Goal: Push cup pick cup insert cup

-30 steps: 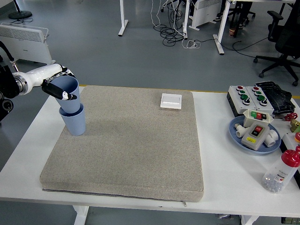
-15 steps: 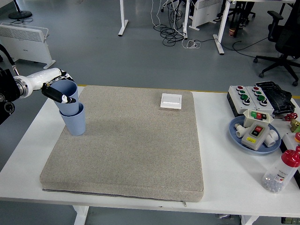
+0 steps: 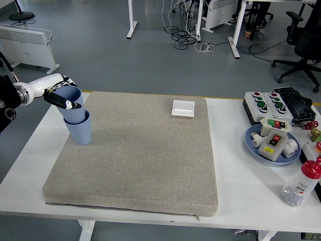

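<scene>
The left robot hand (image 3: 61,94) comes in from the left edge on a white forearm, and its dark fingers (image 3: 66,104) wrap the rim and upper wall of a pale blue, tapered plastic cup (image 3: 72,105). The hand holds this upper cup tilted slightly to the left, and its lower part sits inside a second pale blue plastic cup (image 3: 81,130) that stands upright on the mat's far left corner. Compared with a second ago, the upper cup has sunk deeper into the lower one, and the hand has dropped a little and drawn slightly toward the left edge. Since half a second ago the change is very small. The right arm is out of view.

The lower cup rests on a large grey woven fabric mat (image 3: 145,155) that covers most of the white table (image 3: 251,186). Near the mat's far edge lies a small white square plate switch (image 3: 183,108), unmoved. Well apart on the right side of the table stand a grey control box with red and green round buttons (image 3: 263,103), a round blue plate (image 3: 253,144) carrying a grey button box and white fittings, and, nearer the front edge, a clear plastic bottle with a red cap (image 3: 302,184). These items stay where they were.
</scene>
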Available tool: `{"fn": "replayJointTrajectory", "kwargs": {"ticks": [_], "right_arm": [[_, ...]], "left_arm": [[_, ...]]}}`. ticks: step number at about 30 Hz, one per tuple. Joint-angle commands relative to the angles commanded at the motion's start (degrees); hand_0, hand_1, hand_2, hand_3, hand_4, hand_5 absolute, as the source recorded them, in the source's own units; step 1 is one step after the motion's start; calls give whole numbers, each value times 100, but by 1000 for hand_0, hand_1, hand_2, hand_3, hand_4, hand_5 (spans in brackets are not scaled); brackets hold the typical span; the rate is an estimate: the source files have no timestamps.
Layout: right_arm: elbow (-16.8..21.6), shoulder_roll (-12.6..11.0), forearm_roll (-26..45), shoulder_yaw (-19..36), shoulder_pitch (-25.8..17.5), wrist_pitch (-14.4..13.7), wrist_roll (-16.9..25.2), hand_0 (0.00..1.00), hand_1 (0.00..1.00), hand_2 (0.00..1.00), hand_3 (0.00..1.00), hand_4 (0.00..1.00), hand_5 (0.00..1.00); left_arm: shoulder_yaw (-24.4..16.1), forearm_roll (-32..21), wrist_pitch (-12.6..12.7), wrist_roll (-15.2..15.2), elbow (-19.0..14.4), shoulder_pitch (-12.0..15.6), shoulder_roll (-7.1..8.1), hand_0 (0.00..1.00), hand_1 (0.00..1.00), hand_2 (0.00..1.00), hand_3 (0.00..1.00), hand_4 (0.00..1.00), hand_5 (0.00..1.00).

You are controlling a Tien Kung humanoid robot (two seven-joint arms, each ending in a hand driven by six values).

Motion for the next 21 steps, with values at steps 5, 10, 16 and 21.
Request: {"fn": "replayJointTrajectory", "kwargs": {"ticks": [5, 10, 16, 21], "right_arm": [[0, 2, 6, -6, -7, -1, 2, 770, 710, 710, 613, 272, 556], [0, 3, 2, -4, -11, -2, -1, 770, 710, 710, 614, 273, 556], [0, 2, 4, -12, -24, -3, -4, 770, 710, 710, 614, 273, 556], [0, 1, 10, -18, -34, -4, -3, 769, 709, 710, 614, 273, 556]], "left_arm": [[20, 22, 49, -33, 79, 14, -25, 796, 835, 941, 902, 895, 433], [33, 38, 51, -14, 160, 16, -49, 829, 868, 985, 932, 925, 474], [21, 56, 50, -12, 212, 29, -59, 846, 881, 994, 940, 951, 508], [-8, 65, 69, -41, 177, 39, -51, 849, 883, 995, 948, 954, 514]]}}
